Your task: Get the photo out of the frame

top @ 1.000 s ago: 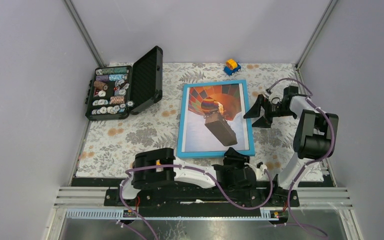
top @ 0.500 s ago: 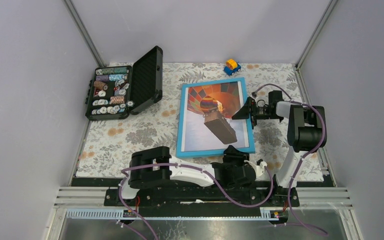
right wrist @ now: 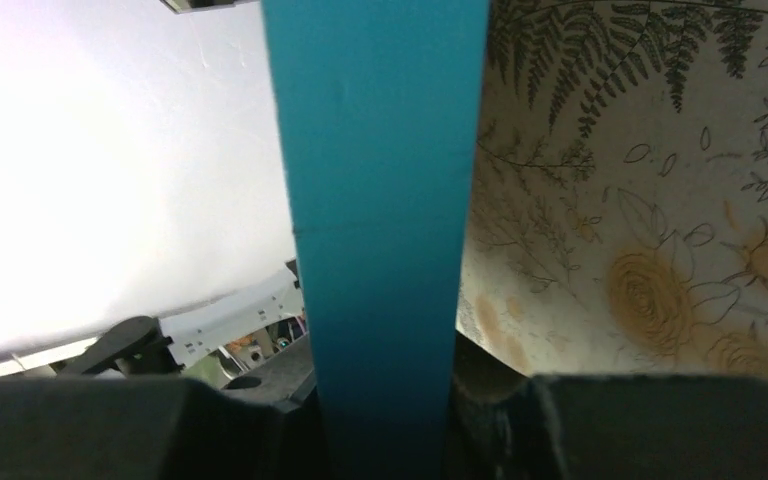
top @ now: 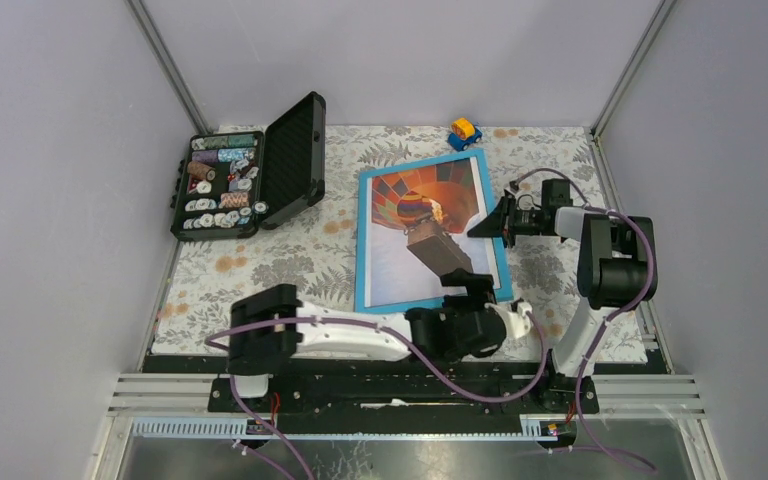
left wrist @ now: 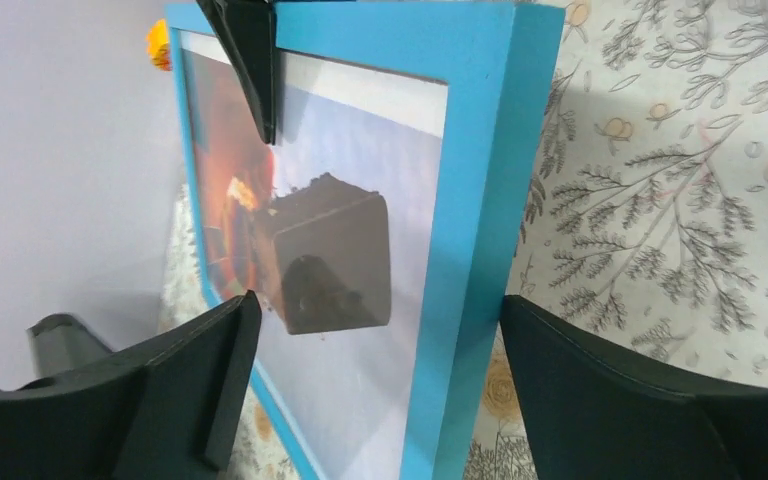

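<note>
The frame (top: 429, 232) is lying face up mid-table, its long axis running near to far, the photo (top: 418, 225) showing inside its turquoise border. My right gripper (top: 495, 222) is reaching in from the right, fingers straddling the frame's right edge; whether they are pinching it I cannot tell. My left gripper (top: 476, 291) is sitting at the near right corner, fingers spread to either side of that border. Only my right gripper is meeting the right-hand side.
</note>
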`<state>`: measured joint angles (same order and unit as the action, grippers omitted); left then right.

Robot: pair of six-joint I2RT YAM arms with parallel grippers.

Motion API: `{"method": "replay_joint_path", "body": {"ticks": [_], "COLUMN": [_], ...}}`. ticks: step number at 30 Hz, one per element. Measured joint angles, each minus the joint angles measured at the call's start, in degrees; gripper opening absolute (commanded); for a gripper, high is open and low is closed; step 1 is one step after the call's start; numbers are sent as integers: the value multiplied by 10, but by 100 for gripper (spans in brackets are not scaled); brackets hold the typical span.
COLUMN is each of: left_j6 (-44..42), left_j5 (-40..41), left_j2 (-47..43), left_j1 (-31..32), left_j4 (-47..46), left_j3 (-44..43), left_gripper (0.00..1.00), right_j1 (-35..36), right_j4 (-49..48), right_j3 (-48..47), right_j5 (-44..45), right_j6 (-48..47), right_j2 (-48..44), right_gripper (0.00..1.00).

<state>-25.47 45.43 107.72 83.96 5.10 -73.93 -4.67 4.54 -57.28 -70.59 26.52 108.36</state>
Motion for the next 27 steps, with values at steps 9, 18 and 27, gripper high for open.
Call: {"method": "replay_joint_path", "body": {"ticks": [9, 18, 27], "left_j6": [103, 151, 178], "left_j5": [-208, -300, -319], "left_j2": [-137, -243, -259], "left_j1": [-117, -198, -235], "left_j4": [174, 256, 285], "left_j3": [-96, -101, -52], "left_gripper": [99, 99, 99], "right_j1": [-28, -48, -49], "right_j4": [240, 496, 669], "right_j3": [-135, -339, -543], "right_j5": [87, 243, 399], "right_j6": [-139, -235, -287], "right_j2": [-33, -48, -49], "right_gripper": [0, 0, 0]}}
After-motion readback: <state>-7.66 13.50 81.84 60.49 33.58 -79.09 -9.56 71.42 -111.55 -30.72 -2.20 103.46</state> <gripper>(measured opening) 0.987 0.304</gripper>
